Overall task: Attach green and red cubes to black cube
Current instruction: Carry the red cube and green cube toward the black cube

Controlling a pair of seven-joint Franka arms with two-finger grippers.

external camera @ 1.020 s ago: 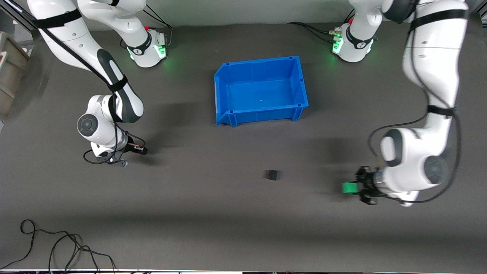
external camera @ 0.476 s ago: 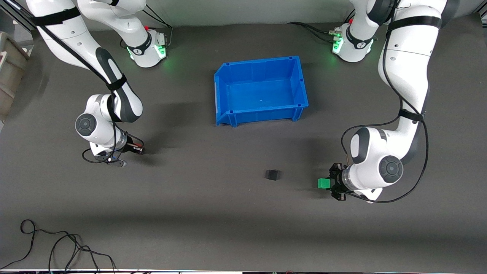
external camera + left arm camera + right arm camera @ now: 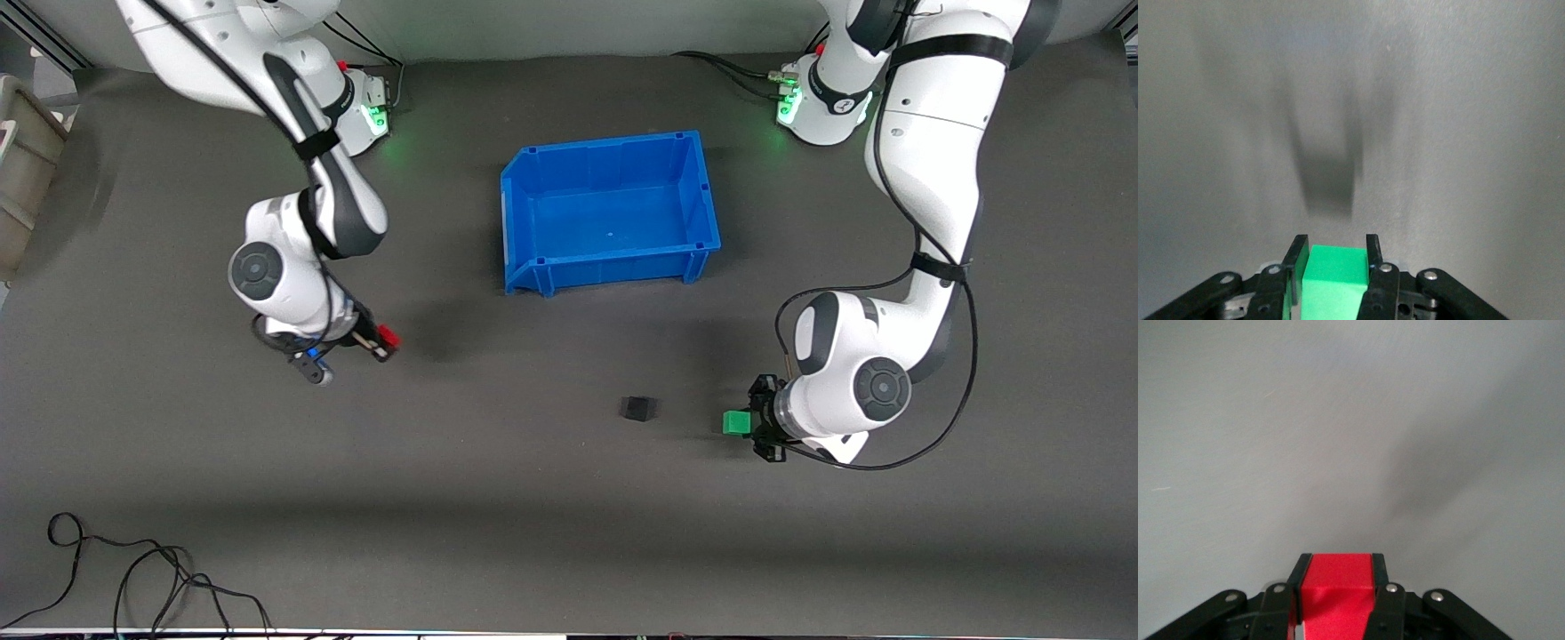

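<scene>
The black cube (image 3: 637, 408) lies on the grey mat, nearer to the front camera than the blue bin. My left gripper (image 3: 745, 425) is shut on the green cube (image 3: 734, 423) and holds it just above the mat, beside the black cube toward the left arm's end. In the left wrist view the green cube (image 3: 1335, 280) sits between the fingers. My right gripper (image 3: 378, 342) is shut on the red cube (image 3: 388, 336) above the mat toward the right arm's end. The red cube (image 3: 1337, 590) fills the jaws in the right wrist view.
An empty blue bin (image 3: 610, 259) stands mid-table, closer to the robot bases. A loose black cable (image 3: 133, 569) lies near the front edge at the right arm's end. A grey crate (image 3: 22, 169) sits at the table's edge there.
My left gripper has carried the green cube toward the black cube. My right gripper has moved with the red cube toward the table's middle.
</scene>
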